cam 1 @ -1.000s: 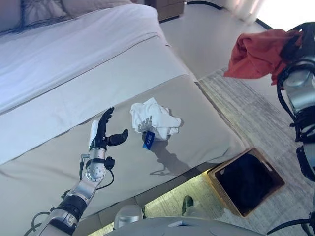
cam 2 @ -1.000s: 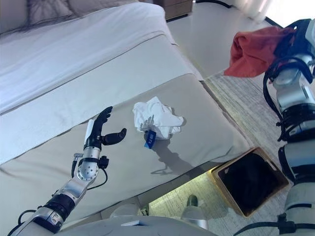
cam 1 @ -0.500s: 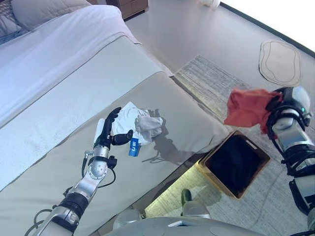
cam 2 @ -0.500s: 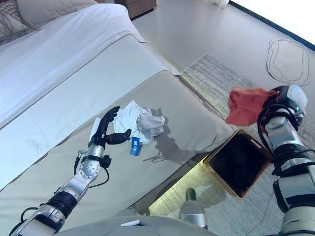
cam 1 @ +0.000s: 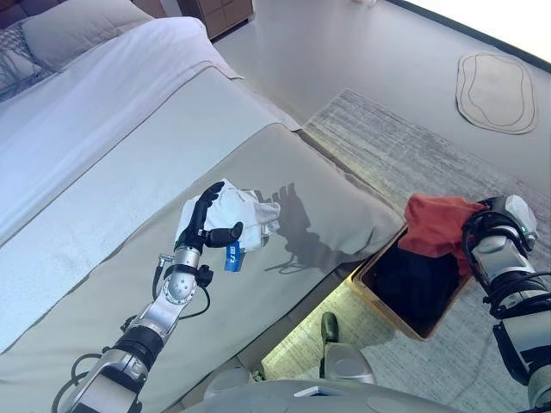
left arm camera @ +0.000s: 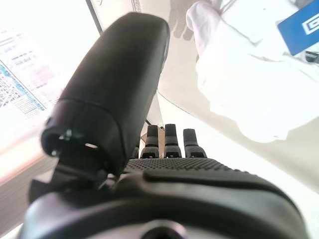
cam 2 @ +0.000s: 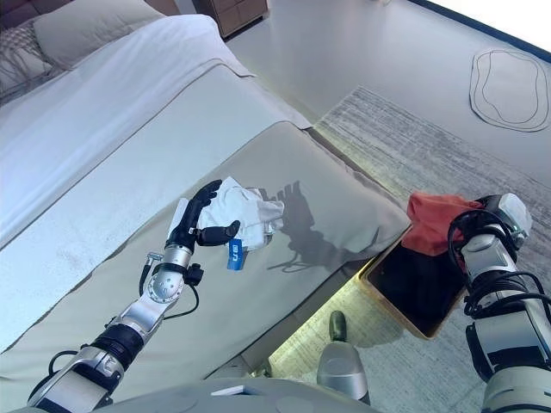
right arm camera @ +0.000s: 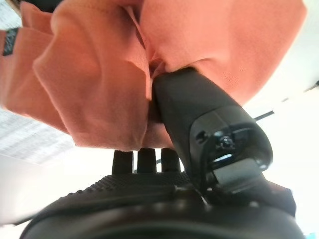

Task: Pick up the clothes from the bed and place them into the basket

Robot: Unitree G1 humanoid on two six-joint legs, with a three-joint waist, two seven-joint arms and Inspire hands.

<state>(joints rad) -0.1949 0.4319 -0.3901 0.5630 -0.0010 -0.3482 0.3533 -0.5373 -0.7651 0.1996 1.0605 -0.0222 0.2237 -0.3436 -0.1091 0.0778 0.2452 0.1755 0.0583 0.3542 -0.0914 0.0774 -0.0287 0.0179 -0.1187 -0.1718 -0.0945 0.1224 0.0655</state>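
Note:
A white garment (cam 1: 237,211) with a blue tag (cam 1: 232,256) lies crumpled on the bed's beige cover (cam 1: 284,163); it also shows in the left wrist view (left arm camera: 239,74). My left hand (cam 1: 201,225) is open beside it, fingers straight and thumb out, holding nothing. My right hand (cam 1: 475,234) is shut on a red-orange garment (cam 1: 437,231), which hangs over the far edge of the basket (cam 1: 386,306). In the right wrist view the thumb (right arm camera: 199,104) presses into the garment (right arm camera: 89,74). The basket is wooden with a dark lining and stands on the floor by the bed's corner.
The bed's edge (cam 1: 344,258) runs between the white garment and the basket. A grey striped rug (cam 1: 387,142) lies under the basket. A small round mat (cam 1: 495,82) lies farther out on the floor. A pillow (cam 1: 77,21) lies at the head of the bed.
The camera has shifted. My right hand has come down with the red-orange garment from high up to just over the basket. My left hand stays open by the white garment.

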